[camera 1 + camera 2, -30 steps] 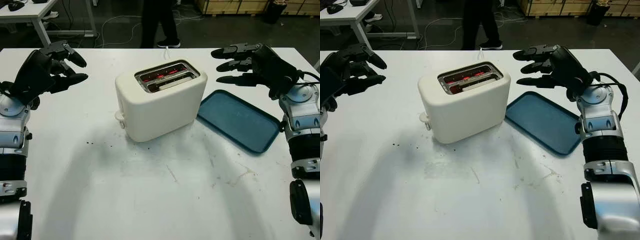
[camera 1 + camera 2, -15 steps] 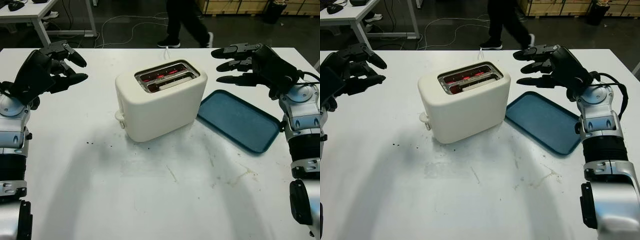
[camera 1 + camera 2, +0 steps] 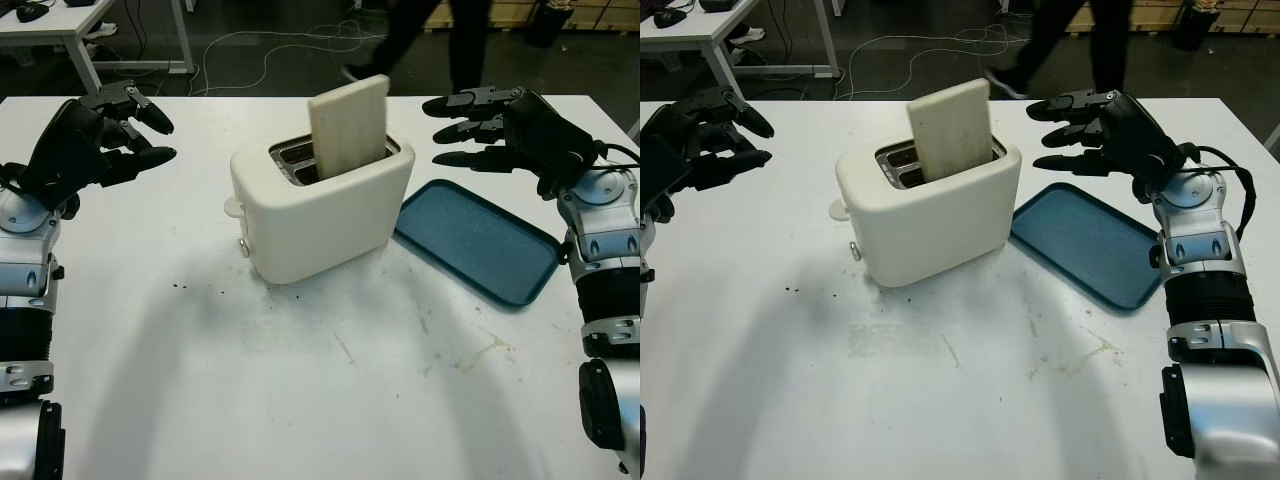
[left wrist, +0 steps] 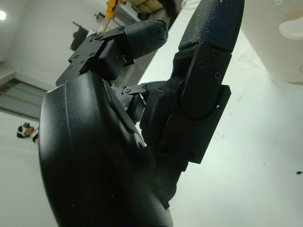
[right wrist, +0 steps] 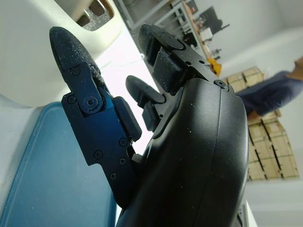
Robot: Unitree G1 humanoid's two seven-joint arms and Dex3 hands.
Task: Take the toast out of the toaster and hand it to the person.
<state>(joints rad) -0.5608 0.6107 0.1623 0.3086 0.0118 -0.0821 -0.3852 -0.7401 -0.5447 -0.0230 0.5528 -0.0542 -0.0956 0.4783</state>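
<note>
A cream toaster (image 3: 320,205) stands at the middle of the white table (image 3: 300,380). A pale slice of toast (image 3: 347,125) sticks up tall out of its near slot, tilted slightly. My left hand (image 3: 140,125) hangs open above the table to the toaster's left, well apart from it. My right hand (image 3: 465,125) is open to the toaster's right, above the far end of the tray, its fingertips pointing at the toast with a gap between. A person's legs (image 3: 440,40) cross the floor beyond the table.
A flat blue tray (image 3: 475,240) lies on the table right of the toaster, touching its base corner. The toaster's lever knob (image 3: 234,206) juts out on the left side. Another desk (image 3: 60,25) and floor cables (image 3: 260,50) lie behind.
The toast has popped up out of the slot and the red glow inside is gone. The lever knob has risen. The person has walked to the right. Both hands have stayed put.
</note>
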